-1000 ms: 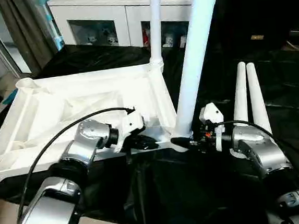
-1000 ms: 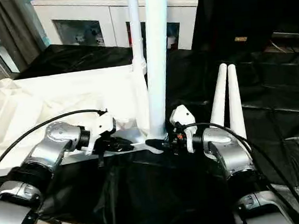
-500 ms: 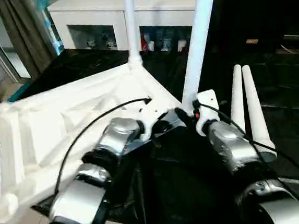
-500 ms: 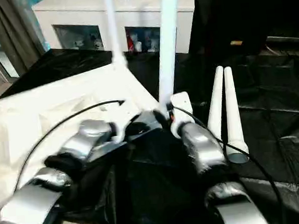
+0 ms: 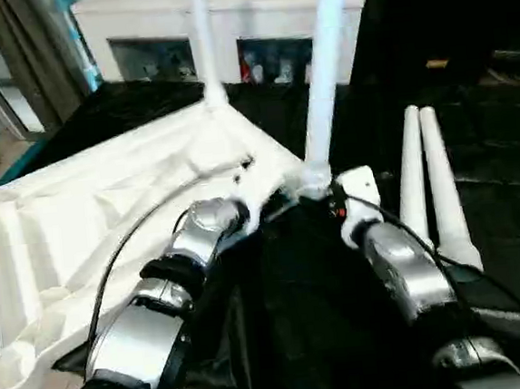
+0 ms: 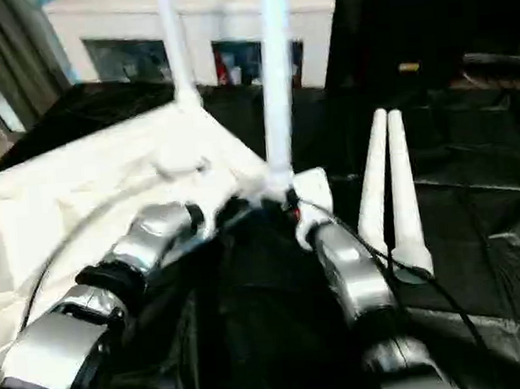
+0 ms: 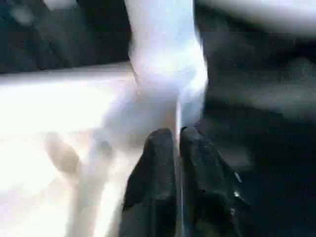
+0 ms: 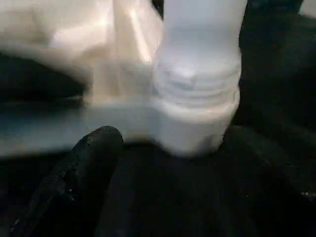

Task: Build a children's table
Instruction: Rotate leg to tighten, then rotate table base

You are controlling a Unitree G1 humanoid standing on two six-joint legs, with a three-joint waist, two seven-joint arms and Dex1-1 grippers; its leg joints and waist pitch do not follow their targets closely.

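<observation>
1. Tabletop [image 5: 107,217] lies upside down on the black cloth — two legs [image 5: 322,71] stand socketed.
2. Two spare legs [image 5: 432,179] lie beside it — still unfitted.
3. Left gripper [image 7: 177,143] is nearly closed on the tabletop's thin edge; right gripper [image 8: 168,148] spreads wide around the near leg's socket.

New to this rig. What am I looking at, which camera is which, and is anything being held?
A humanoid robot is putting together a white plastic children's table. The two wide pictures come from its head camera, looking down over its silver forearms. The other two come from cameras on its wrists, looking along each tool's black fingers.

The tabletop lies upside down on black cloth. Two legs already stand in corner sockets, and two spare legs lie to the right.

The left tool is nearly closed at the tabletop's edge. The right tool has its fingers apart on either side of the near leg's base. Whether either grips anything is unclear in the blur.
</observation>
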